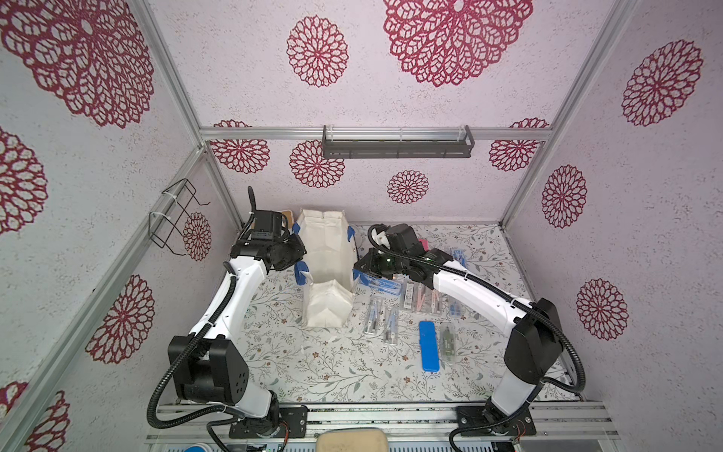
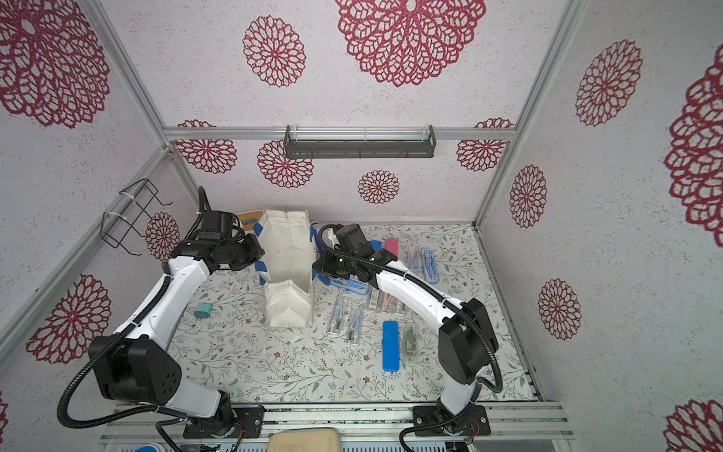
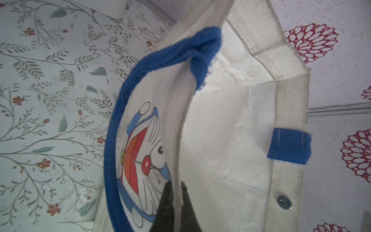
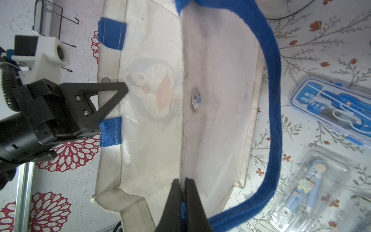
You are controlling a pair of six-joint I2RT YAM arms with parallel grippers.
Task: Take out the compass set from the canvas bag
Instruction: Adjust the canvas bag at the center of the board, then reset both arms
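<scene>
Tightly, right tool (image 4: 181,181) on bag (image 4: 152,144) rim.

Lab booth — aluminium frame (image 1: 274,134), wallpapered panels (image 1: 234,58)

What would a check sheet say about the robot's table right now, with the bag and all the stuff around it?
Surface: table with a leafy flower cover.
Job's things: canvas bag standing, held at two opposite rims; no compass set seen inside; several compass sets lie on the table beside it.
Clutter: blue case, pink thing, teal plug.
Grippers: left gripper shut on the bag's rim; right gripper shut on the opposite rim, by a blue handle.
Cables: black ribbed cables run along both arms; no snag seen.
Surroundings: walls with red flower prints, grey shelf, wire rack.
</scene>
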